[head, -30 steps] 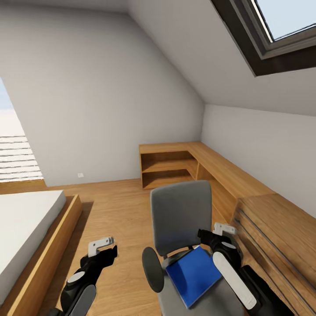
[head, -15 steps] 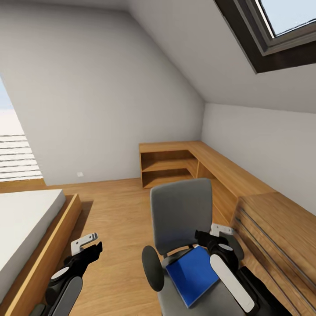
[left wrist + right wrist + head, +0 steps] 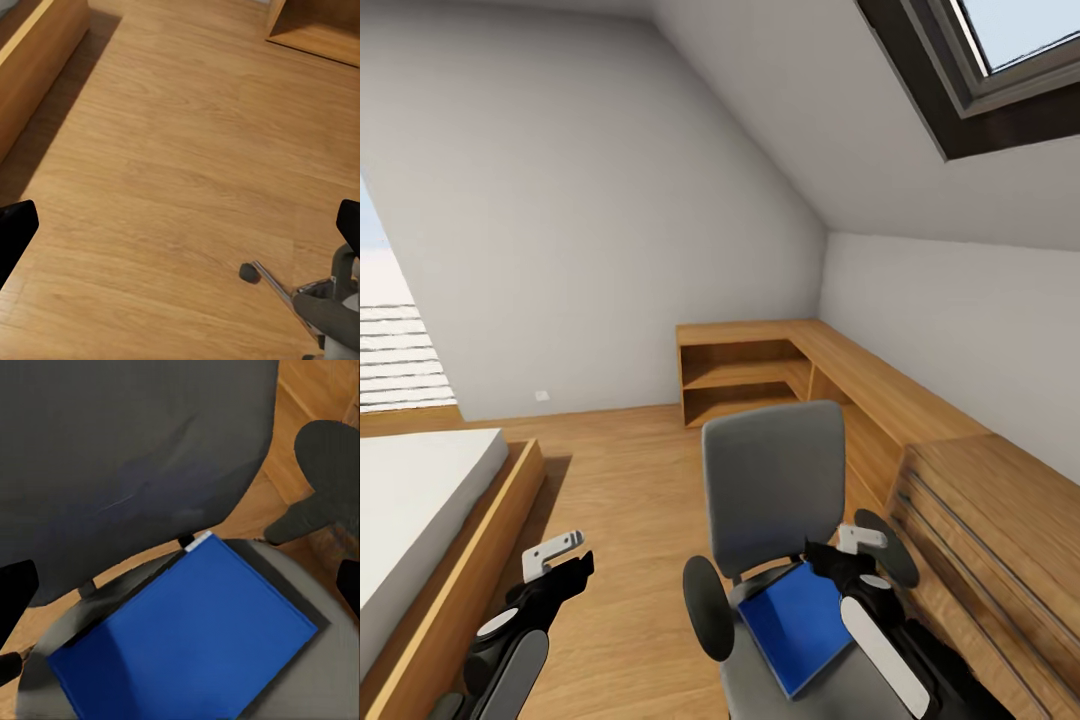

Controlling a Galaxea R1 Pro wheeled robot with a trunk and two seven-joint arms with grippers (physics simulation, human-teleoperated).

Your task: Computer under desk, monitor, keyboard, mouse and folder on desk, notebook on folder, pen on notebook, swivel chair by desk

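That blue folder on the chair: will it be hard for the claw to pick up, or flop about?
The folder lies flat on the seat, so getting a finger under its thin edge looks awkward. It seems stiff and light, probably bending little. The swivel chair may roll if pushed.

The right arm (image 3: 885, 650) hides the folder's (image 3: 795, 625) right edge and part of the swivel chair (image 3: 770, 490) seat.

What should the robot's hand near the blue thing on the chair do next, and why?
Probably lower the right gripper onto the flat bright blue folder and close on its edge. The folder lies on the seat of the grey swivel chair, and the right wrist view looks straight down on it between spread black fingertips, so nothing is gripped yet.
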